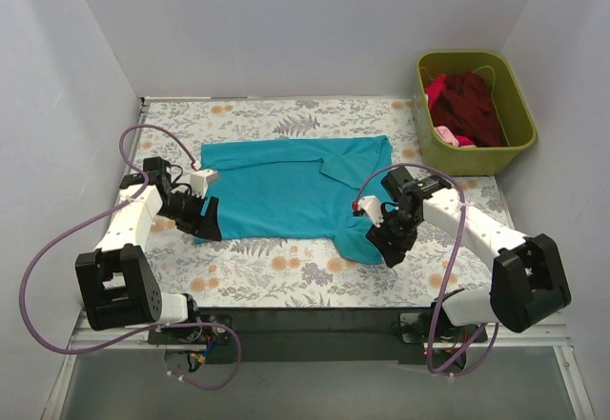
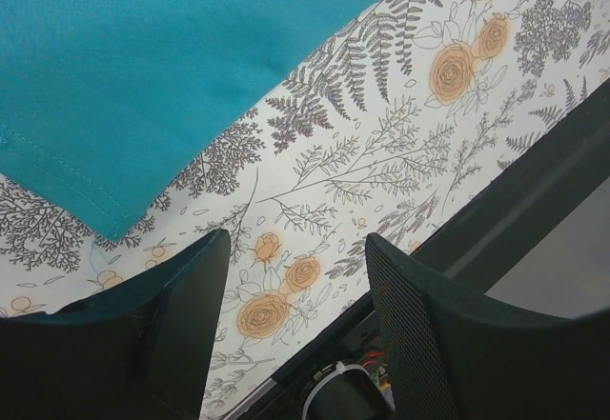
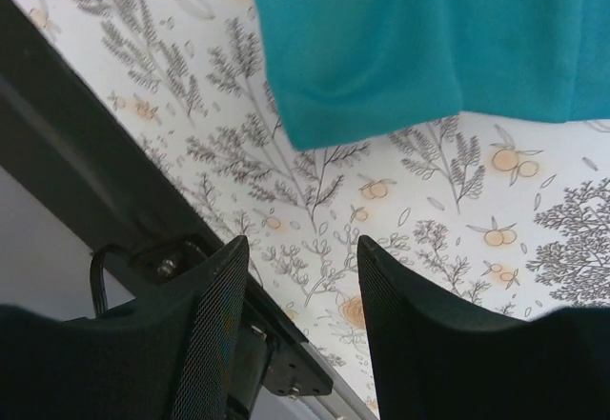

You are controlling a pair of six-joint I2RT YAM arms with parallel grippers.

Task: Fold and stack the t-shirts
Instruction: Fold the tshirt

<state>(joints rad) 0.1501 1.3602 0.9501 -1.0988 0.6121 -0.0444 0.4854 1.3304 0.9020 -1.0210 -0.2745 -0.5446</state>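
A teal t-shirt (image 1: 286, 191) lies spread flat in the middle of the table, one sleeve folded in at its upper right. My left gripper (image 1: 207, 229) hovers at the shirt's near left corner, open, and only table shows between its fingers (image 2: 191, 315). That corner of the teal shirt (image 2: 143, 68) lies just beyond the tips. My right gripper (image 1: 390, 252) hangs by the shirt's near right sleeve (image 3: 419, 49), open and holding nothing. A dark maroon t-shirt (image 1: 474, 106) with some pink cloth (image 1: 446, 136) lies bundled in the bin.
An olive-green plastic bin (image 1: 519, 115) stands at the back right corner. A floral cloth (image 1: 276, 272) covers the table. The table's black front edge (image 1: 315, 320) runs on the near side of both grippers. White walls close in the left, back and right sides.
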